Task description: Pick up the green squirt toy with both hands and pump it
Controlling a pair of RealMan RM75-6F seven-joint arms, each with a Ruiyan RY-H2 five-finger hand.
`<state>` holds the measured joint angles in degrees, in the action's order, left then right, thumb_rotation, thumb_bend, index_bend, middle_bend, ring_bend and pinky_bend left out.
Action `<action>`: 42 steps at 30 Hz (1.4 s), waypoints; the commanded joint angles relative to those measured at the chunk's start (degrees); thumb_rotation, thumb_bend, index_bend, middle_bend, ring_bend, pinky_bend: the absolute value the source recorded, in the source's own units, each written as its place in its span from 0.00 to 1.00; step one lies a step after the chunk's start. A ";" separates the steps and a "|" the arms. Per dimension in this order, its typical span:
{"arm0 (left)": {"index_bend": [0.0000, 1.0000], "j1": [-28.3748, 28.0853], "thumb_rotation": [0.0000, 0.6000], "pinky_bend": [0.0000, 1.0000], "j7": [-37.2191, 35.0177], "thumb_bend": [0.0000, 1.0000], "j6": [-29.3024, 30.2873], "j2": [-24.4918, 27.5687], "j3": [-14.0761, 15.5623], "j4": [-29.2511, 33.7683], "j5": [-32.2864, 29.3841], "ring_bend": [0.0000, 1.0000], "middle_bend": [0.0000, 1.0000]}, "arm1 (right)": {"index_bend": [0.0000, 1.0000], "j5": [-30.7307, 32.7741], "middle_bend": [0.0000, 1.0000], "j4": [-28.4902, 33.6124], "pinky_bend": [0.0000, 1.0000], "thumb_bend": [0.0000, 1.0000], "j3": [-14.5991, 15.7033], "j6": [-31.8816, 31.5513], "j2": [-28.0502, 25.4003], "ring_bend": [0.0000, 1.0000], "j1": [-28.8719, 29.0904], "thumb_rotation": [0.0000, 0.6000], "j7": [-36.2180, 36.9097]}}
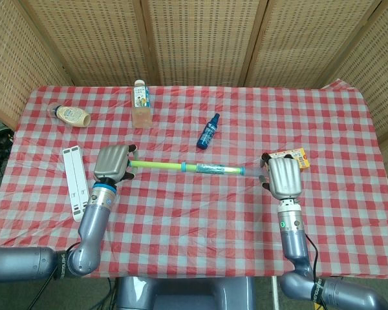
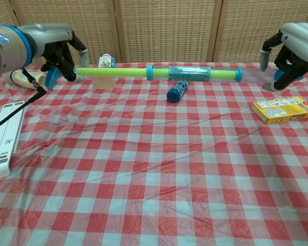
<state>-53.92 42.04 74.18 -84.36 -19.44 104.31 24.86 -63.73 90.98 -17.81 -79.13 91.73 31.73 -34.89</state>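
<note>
The green squirt toy (image 1: 181, 167) (image 2: 123, 72) is a long green rod with a blue ring and a speckled blue sleeve, held level above the checked tablecloth. My left hand (image 1: 113, 163) (image 2: 60, 53) grips its left end. In the head view my right hand (image 1: 283, 177) holds the toy's right end. In the chest view that right hand (image 2: 290, 50) has its fingers curved around the blue end cap. The end of the toy's clear tube is in it.
A small blue bottle (image 1: 208, 131) (image 2: 177, 90) lies beyond the toy's middle. A yellow box (image 1: 296, 157) (image 2: 283, 109) lies by my right hand. A drink bottle (image 1: 141, 103), a mayonnaise bottle (image 1: 71, 115) and a white stand (image 1: 74, 181) (image 2: 2, 138) occupy the left side.
</note>
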 commanded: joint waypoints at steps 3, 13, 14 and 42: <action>0.85 -1.22 1.00 0.79 0.42 0.64 -0.99 -1.08 -0.70 -1.35 -0.95 0.89 0.96 | 0.70 0.35 1.00 -0.67 0.56 0.40 -0.42 0.50 0.80 1.00 0.75 1.00 0.02; 0.85 -3.45 1.00 0.79 1.33 0.64 -1.98 -3.27 -1.46 -3.15 -2.45 0.89 0.96 | 0.70 0.38 1.00 -0.86 0.56 0.40 -0.70 0.99 2.05 1.00 2.04 1.00 -0.15; 0.85 -3.53 1.00 0.79 1.33 0.64 -1.98 -3.36 -1.52 -3.20 -2.54 0.89 0.96 | 0.70 0.40 1.00 -0.82 0.56 0.40 -0.70 0.98 2.09 1.00 2.08 1.00 -0.18; 0.76 -4.28 1.00 0.74 0.53 0.60 -1.45 -5.00 -0.44 -3.30 -1.41 0.82 0.86 | 0.62 0.32 0.98 1.08 0.54 0.38 0.67 0.66 1.94 0.98 2.27 1.00 -1.75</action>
<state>-58.38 42.48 72.74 -89.57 -20.23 101.06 23.15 -63.46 92.05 -17.25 -78.55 93.82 34.09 -36.64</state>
